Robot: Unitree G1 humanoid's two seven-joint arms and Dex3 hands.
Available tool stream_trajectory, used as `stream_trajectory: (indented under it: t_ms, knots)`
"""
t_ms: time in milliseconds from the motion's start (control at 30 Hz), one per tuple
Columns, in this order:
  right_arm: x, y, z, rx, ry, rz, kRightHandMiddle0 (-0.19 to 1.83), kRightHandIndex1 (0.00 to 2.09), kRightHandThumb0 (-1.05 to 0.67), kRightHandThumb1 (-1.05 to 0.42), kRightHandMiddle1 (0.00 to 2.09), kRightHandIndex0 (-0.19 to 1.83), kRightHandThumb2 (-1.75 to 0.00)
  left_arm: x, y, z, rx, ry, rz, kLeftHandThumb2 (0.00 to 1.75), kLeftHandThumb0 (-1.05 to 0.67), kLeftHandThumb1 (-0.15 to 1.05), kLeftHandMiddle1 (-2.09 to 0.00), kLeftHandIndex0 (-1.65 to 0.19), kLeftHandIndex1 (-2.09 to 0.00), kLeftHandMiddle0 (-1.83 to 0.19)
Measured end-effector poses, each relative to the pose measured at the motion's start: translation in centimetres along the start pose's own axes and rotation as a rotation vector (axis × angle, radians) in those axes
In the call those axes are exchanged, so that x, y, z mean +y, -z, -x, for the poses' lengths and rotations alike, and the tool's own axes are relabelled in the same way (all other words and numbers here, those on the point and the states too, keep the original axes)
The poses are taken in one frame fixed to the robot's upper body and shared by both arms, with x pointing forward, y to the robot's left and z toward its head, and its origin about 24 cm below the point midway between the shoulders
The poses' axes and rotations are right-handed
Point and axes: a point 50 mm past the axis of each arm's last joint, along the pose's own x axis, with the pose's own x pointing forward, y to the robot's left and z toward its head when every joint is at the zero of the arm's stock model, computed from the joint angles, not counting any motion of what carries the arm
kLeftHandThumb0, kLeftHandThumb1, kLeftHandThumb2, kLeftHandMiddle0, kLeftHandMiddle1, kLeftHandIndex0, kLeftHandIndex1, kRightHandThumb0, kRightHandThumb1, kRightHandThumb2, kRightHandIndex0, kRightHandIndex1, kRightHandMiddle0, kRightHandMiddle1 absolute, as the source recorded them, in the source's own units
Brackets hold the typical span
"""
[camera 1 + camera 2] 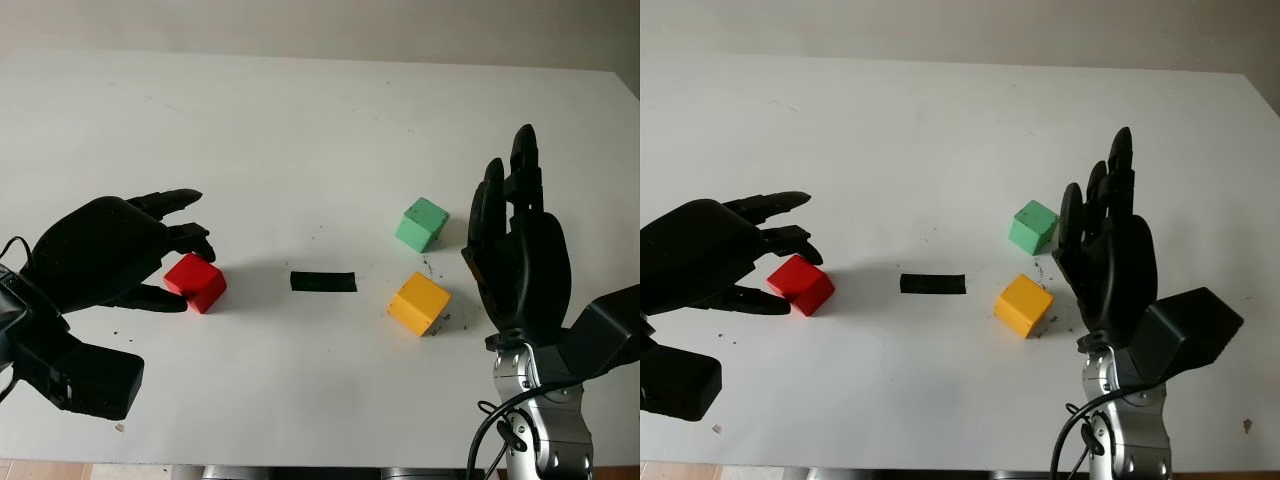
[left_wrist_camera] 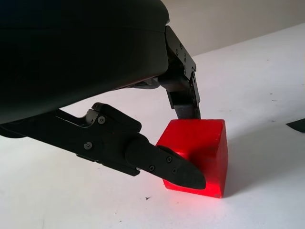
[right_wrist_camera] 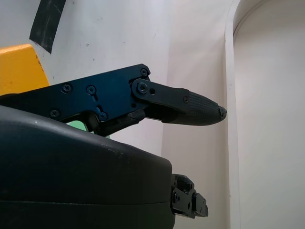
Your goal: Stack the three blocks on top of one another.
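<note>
3 blocks (image 1: 421, 224), 1 black tape strip (image 1: 323, 282), 2 hands (image 1: 100, 255)

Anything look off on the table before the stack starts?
Nothing damaged or spilled. The red block, green block and yellow block all sit skewed and apart, none stacked. A black tape strip lies between them, and dark specks dot the table near the yellow block. The left hand brackets the red block; the right hand is open beside the others.

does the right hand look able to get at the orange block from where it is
Probably yes. The right hand is open, held upright just beside the orange block, with bare table between them. The green block sits apart, farther back, and the left hand is across the table at the red block.
</note>
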Motion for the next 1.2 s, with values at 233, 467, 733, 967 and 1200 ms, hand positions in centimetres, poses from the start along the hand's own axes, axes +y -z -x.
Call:
stream_trajectory:
  t_ms: [233,467,733,967,1200]
  knots:
    - [0.1,-0.1,-0.2,-0.008,-0.008,0.001,-0.19,0.00,-0.59,-1.05,0.00,-0.19,-0.59,3.6,-0.7,-1.5,-0.091,-0.028,0.142,0.05,-0.49,1.00,-0.06,-0.46,-1.16,-0.31]
    - [0.3,-0.1,-0.2,-0.005,-0.012,0.007,-0.19,0.00,-0.56,-1.05,0.00,-0.19,-0.62,6.0,-1.9,-4.0,-0.244,-0.076,0.285,0.05,-0.50,0.98,-0.07,-0.46,-1.32,-0.37]
    - [0.5,0.1,-0.2,0.010,0.001,0.006,-0.19,0.00,-0.55,-1.05,0.00,-0.19,-0.61,5.2,-2.9,-6.4,-0.293,-0.020,0.466,0.06,-0.49,1.00,-0.04,-0.40,-1.41,-0.29]
    - [0.5,0.2,0.1,0.020,0.007,0.010,-0.19,0.00,-0.55,-1.05,0.00,-0.19,-0.59,2.2,-4.7,-7.6,-0.181,-0.001,0.673,0.06,-0.41,1.01,-0.03,-0.32,-1.45,-0.20]
    - [0.4,0.3,0.1,0.027,0.014,0.018,-0.19,0.00,-0.54,-1.05,0.00,-0.19,-0.58,-0.2,-6.9,-7.5,-0.106,-0.015,0.739,0.06,-0.39,1.04,-0.04,-0.21,-1.61,-0.16]
